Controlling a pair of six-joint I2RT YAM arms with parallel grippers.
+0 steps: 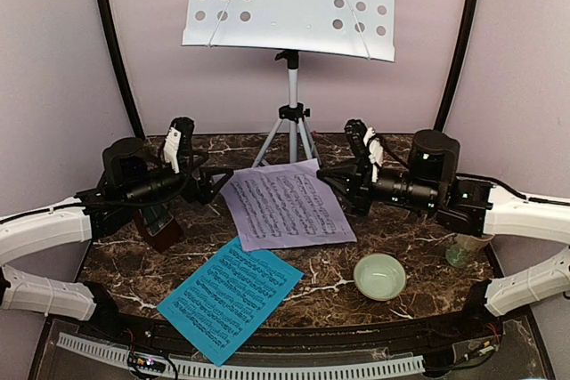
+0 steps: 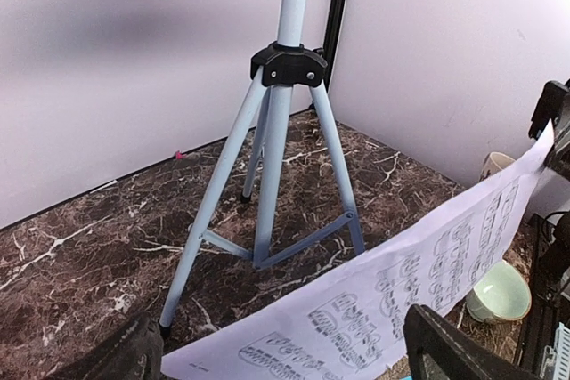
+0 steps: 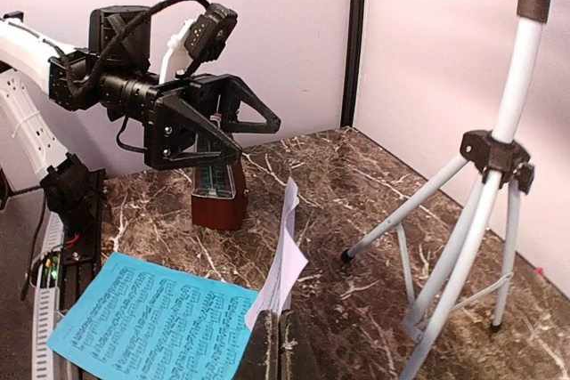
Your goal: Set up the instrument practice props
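Lavender sheet-music page (image 1: pixel 285 202) held up above dark marbled tabletop (image 1: pixel 419 238), right edge pinched between closed right fingers (image 3: pixel 283 335); left fingers (image 1: pixel 214 189) spread wide just beside its left edge. Cyan sheet-music page (image 1: pixel 230 295) flat at front; silver tripod music stand with white perforated desk (image 1: pixel 292 113) behind; reddish-brown pyramid metronome (image 3: pixel 219 193) at left

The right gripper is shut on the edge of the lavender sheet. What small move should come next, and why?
Probably raise the right gripper a little, carrying the lavender sheet up toward the desk of the music stand. It pinches the sheet's edge, the left gripper stands open and holds nothing, and the desk is bare.
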